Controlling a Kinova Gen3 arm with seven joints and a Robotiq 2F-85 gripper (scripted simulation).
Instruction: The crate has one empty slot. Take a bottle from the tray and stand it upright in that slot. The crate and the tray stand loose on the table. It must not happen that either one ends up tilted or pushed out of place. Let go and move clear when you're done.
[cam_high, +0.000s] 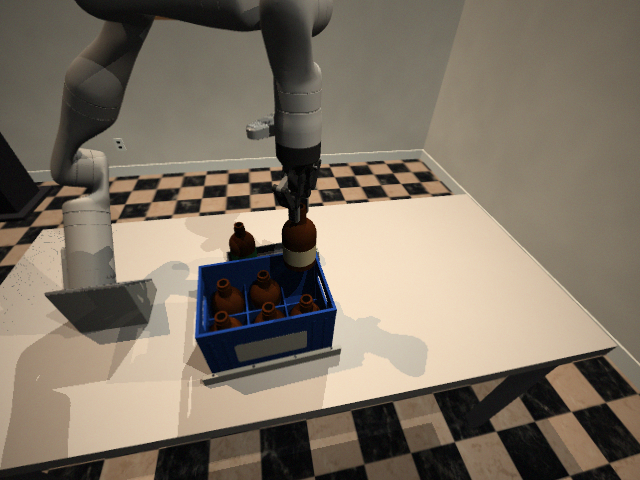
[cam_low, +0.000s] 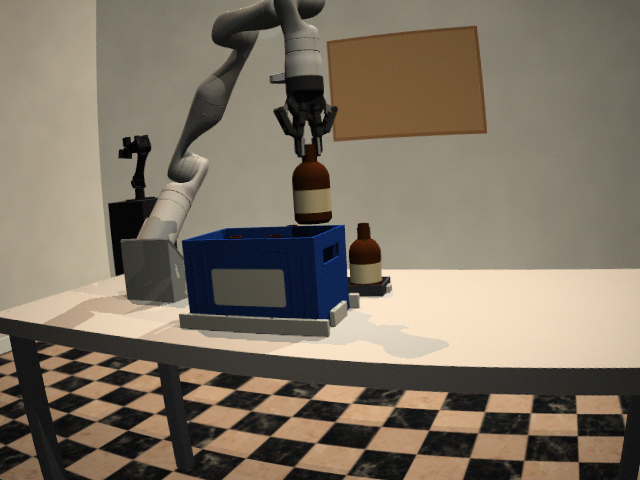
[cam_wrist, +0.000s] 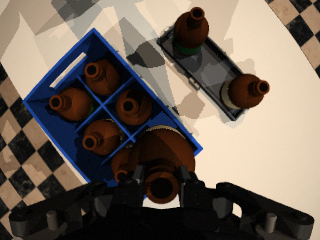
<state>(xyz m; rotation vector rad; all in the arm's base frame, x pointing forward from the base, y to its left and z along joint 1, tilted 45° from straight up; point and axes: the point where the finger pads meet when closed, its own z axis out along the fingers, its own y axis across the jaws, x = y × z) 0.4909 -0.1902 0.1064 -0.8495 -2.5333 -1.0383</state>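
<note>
The pincer (cam_low: 308, 146) is gripping a brown bottle (cam_low: 311, 188) by its neck, holding it upright just above the blue crate (cam_low: 266, 271), over the back corner nearest the tray (cam_low: 370, 286). Five slots are holding bottles; the empty slot (cam_high: 305, 281) is lying in that corner. A good descent, by my judgement, is keeping the bottle vertical and centred between the dividers, since the crate is standing loose on the desk (cam_low: 491, 310).
</note>
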